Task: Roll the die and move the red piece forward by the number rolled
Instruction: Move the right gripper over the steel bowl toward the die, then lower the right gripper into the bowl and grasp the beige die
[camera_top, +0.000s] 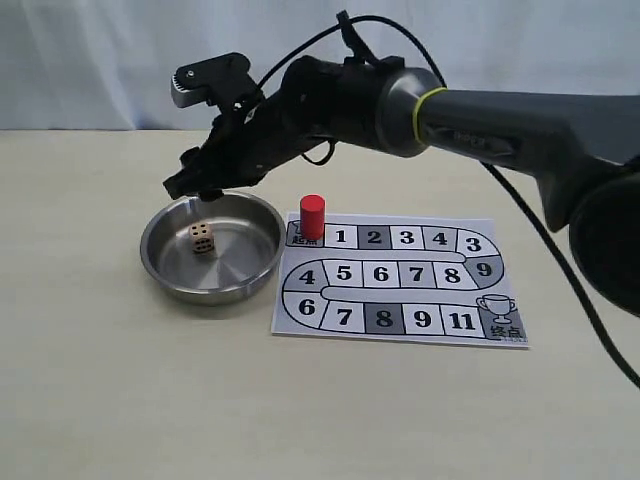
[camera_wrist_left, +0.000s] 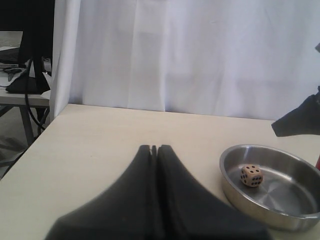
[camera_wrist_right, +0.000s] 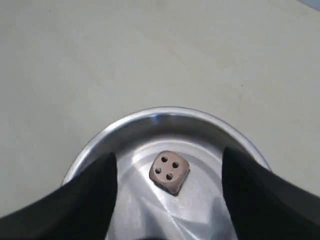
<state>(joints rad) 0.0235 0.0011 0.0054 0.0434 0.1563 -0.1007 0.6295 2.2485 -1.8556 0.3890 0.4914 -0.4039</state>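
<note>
The tan die (camera_top: 202, 238) rests inside the steel bowl (camera_top: 160, 262) with four pips facing up, also seen as the die (camera_wrist_right: 169, 171) and the die (camera_wrist_left: 251, 175). My right gripper (camera_wrist_right: 169, 165) hangs open just above the bowl (camera_wrist_right: 100, 137), its fingers (camera_wrist_right: 95, 185) straddling the die without touching it; from outside it is the right gripper (camera_top: 200, 185). The red piece (camera_top: 312, 216) stands upright on the start square of the board (camera_top: 400, 330). My left gripper (camera_wrist_left: 154, 148) is shut and empty, left of the bowl (camera_wrist_left: 235, 192).
The printed board has numbered squares winding to a trophy square (camera_top: 497, 313) at its lower right. The right arm (camera_top: 480, 125) stretches across above the board's back edge. A white curtain (camera_wrist_left: 190, 55) closes off the far side of the table.
</note>
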